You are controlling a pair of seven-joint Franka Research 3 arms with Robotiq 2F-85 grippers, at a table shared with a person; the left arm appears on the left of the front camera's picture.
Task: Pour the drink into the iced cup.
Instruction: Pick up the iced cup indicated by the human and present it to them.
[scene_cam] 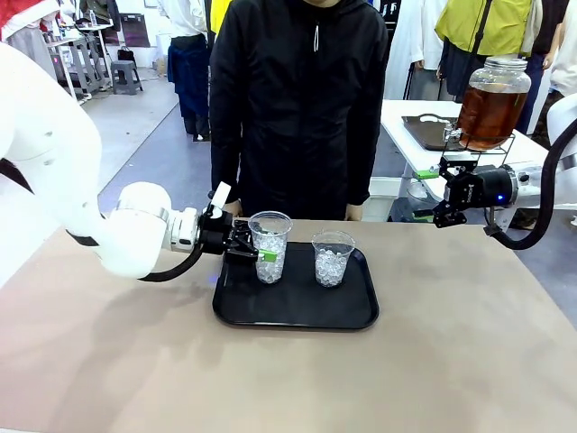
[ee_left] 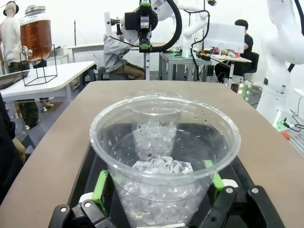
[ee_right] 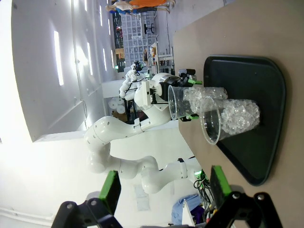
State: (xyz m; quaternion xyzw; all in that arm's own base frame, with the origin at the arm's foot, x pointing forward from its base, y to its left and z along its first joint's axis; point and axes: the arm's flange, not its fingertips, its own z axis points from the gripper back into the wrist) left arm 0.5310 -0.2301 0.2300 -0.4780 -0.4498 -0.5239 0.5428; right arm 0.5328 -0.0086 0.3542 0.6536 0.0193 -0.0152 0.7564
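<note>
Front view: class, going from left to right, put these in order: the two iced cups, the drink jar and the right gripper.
In order: left-hand iced cup → right-hand iced cup → right gripper → drink jar.

Left gripper point(scene_cam: 261, 249): low, held level, reaching toward the middle, fingers point(ee_left: 101, 185) spread wide.
Right gripper point(scene_cam: 439, 216): raised, level, fingers apart.
</note>
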